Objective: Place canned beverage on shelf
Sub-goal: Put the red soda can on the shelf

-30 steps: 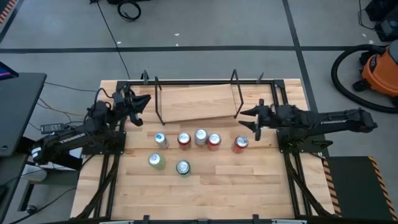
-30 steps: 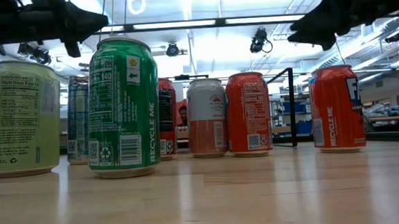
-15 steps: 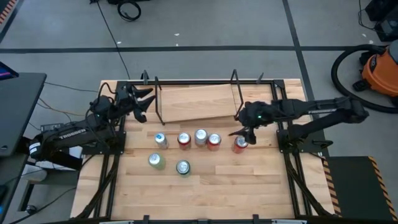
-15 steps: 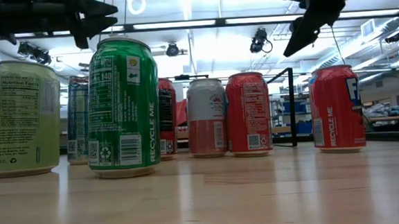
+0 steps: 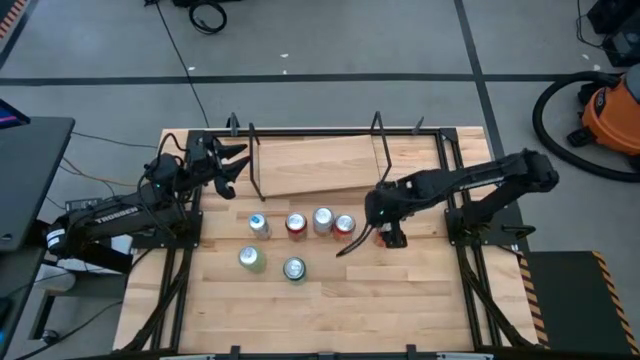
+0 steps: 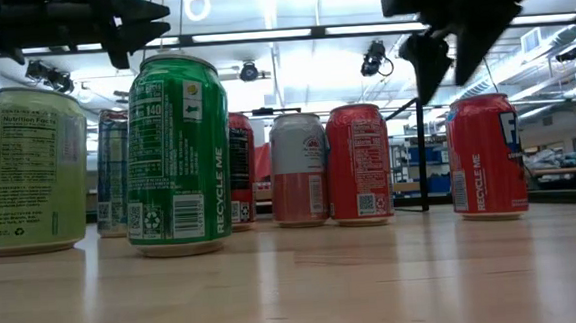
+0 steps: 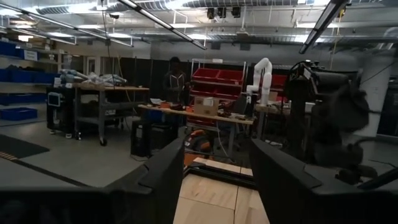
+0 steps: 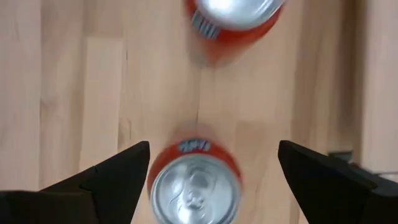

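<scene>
From above, the right claw (image 5: 378, 232) hangs over the red can (image 5: 391, 236) standing alone toward the right edge of the surface (image 5: 400, 300). The shelf (image 5: 315, 165) sits along the far edge, nothing on it. Six more cans stand mid-surface. The left claw (image 5: 232, 165) waits by the shelf's left end, fingers parted and empty.

At surface level, the right claw (image 6: 451, 46) hovers just above that red can (image 6: 486, 156), not touching it; a green can (image 6: 176, 153) stands nearest the camera.

The left wrist camera shows its fingers (image 7: 165, 180) spread, nothing between them.

The right wrist camera looks straight down: fingers (image 8: 115, 171) wide apart, released, flanking the red can (image 8: 196, 186) without contact.
</scene>
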You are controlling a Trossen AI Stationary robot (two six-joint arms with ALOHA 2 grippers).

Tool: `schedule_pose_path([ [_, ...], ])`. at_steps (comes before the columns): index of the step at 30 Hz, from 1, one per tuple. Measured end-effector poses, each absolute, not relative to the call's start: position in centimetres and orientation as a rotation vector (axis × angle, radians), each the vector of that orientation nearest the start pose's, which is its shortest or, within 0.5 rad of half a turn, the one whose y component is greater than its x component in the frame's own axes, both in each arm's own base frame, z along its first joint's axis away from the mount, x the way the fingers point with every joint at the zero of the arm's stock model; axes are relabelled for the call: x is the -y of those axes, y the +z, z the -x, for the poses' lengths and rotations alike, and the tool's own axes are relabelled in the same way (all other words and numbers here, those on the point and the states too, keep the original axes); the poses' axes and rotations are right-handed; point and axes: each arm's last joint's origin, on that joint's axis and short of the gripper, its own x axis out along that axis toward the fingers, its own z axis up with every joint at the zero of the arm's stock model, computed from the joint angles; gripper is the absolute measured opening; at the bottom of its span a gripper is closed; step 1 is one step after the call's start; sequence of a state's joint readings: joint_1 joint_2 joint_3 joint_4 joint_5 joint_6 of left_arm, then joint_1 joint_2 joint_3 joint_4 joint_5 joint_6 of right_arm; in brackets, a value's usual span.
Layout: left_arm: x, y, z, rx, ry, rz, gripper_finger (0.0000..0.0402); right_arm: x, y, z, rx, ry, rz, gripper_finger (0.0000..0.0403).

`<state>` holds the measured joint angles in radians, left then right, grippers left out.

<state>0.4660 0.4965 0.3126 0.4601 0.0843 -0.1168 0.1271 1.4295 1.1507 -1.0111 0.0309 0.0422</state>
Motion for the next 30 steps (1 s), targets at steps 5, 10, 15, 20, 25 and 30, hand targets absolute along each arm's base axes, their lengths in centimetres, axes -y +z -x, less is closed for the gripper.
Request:
schedule_pose_path([
  [5, -5.7, 27.0, -12.0, 0.289, 0.363, 0.039, 0.0192, -4.5, 25.0, -26.1, -1.39, 0.078, 0.097, 0.0366],
  [10, -5.7, 27.0, -12.0, 0.289, 0.363, 0.04, 0.0192, -5.1, 23.6, -26.3, -1.491, 0.044, 0.179, 0.0364],
  [15, -5.7, 27.0, -12.0, 0.289, 0.362, 0.048, 0.0192, -5.3, 22.1, -27.0, -1.551, 0.052, 0.174, 0.0362],
  [20, -5.7, 27.0, -12.0, 0.291, 0.359, 0.065, 0.0192, -5.0, 20.8, -27.5, -1.625, 0.069, 0.127, 0.034],
  [25, -5.8, 27.0, -12.0, 0.291, 0.36, 0.065, 0.0192, -4.4, 20.6, -27.8, -1.639, 0.048, 0.082, 0.0316],
  [30, -5.8, 27.0, -12.0, 0.291, 0.36, 0.065, 0.0192, -3.2, 21.1, -27.5, -1.632, -0.026, -0.012, 0.0318],
])
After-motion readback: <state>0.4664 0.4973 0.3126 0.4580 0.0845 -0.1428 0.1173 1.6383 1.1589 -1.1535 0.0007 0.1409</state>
